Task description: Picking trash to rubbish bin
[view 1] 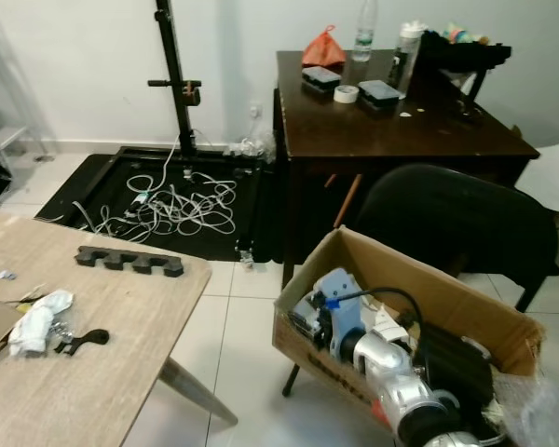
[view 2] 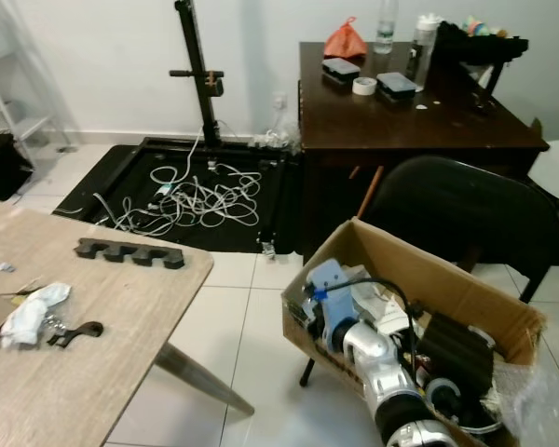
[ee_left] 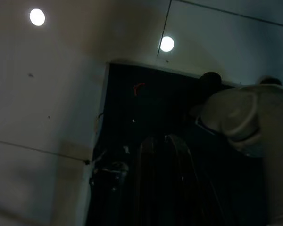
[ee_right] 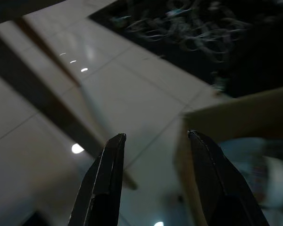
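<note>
From my feed, one crumpled white tissue [view 1: 39, 321] lies on the light wooden desk [view 1: 121, 372] at nine o'clock, the obvious trash. One open cardboard box [view 1: 447, 298] at four o'clock looks like the bin. My right gripper [ee_right: 155, 141] hangs beside it over the floor, fingers apart, empty. Left fingers: cannot tell.

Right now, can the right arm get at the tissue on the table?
Probably not without repositioning. The right gripper is open and low over the floor by the cardboard box, while the tissue lies across on the table, far to the robot's left.
</note>
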Motion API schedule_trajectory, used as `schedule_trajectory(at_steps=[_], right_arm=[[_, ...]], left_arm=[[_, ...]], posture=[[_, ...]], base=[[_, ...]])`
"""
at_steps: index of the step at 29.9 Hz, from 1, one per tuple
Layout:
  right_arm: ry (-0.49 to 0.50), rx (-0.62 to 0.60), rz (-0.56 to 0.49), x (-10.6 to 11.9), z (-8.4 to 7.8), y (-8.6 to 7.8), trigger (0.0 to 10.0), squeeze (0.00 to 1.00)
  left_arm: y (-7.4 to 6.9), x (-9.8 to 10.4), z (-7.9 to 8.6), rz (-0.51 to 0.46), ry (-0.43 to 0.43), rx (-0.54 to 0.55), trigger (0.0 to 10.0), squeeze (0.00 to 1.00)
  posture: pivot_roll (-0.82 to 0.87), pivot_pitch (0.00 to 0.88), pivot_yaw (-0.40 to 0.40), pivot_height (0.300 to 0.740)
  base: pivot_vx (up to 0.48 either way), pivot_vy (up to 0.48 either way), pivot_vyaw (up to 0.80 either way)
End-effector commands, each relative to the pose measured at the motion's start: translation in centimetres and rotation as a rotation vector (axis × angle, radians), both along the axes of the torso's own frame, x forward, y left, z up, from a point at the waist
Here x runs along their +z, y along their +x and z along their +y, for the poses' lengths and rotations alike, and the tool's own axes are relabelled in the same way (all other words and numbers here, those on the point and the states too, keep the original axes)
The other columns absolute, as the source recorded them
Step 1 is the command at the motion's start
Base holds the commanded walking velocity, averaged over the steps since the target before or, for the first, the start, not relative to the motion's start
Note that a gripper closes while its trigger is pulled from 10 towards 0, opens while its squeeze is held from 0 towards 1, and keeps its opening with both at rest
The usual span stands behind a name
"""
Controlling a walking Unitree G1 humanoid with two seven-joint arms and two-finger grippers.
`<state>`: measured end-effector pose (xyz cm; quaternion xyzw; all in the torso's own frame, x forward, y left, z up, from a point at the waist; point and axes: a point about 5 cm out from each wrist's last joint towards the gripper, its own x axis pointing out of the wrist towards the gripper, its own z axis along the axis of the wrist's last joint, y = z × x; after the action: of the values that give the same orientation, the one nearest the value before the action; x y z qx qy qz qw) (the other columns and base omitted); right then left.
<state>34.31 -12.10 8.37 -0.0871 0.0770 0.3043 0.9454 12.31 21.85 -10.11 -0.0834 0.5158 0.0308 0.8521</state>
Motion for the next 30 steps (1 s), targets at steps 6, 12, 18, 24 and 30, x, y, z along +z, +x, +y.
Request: schedule_trajectory(at_steps=[6,12,18,24,30], right_arm=[[-0.041,0.038,0.063,-1.4,0.5,-0.8,10.0,0.0],[-0.055,0.04,0.09,-2.0,0.6,-1.0,10.0,0.0],[-0.098,-0.009,0.119,-2.6,0.2,-1.0,10.0,0.0],[-0.124,-0.036,0.14,-3.1,-0.2,-1.1,10.0,0.0],[-0.191,-0.064,0.221,-4.9,-0.5,-2.0,10.0,0.0]], left_arm=[[-1.3,-0.5,-0.3,0.052,-0.003,-0.013,10.0,0.0],[-1.3,-0.5,-0.7,0.052,-0.007,-0.019,10.0,0.0],[-1.3,-0.7,-1.1,0.072,-0.005,-0.038,10.0,0.0],[-1.5,-0.8,-1.5,0.086,-0.007,-0.05,10.0,0.0],[-1.6,-1.0,-2.6,0.09,-0.014,-0.059,10.0,0.0]], posture=[[-0.1,0.162,0.028,0.74],[-0.1,0.16,0.028,0.74],[-0.1,0.161,0.029,0.74],[-0.1,0.161,0.031,0.74],[-0.09,0.161,0.03,0.74]], base=[[0.0,0.0,0.78],[0.0,0.0,0.78],[0.0,0.0,0.26],[-0.046,0.0,0.0],[-0.304,0.0,0.0]])
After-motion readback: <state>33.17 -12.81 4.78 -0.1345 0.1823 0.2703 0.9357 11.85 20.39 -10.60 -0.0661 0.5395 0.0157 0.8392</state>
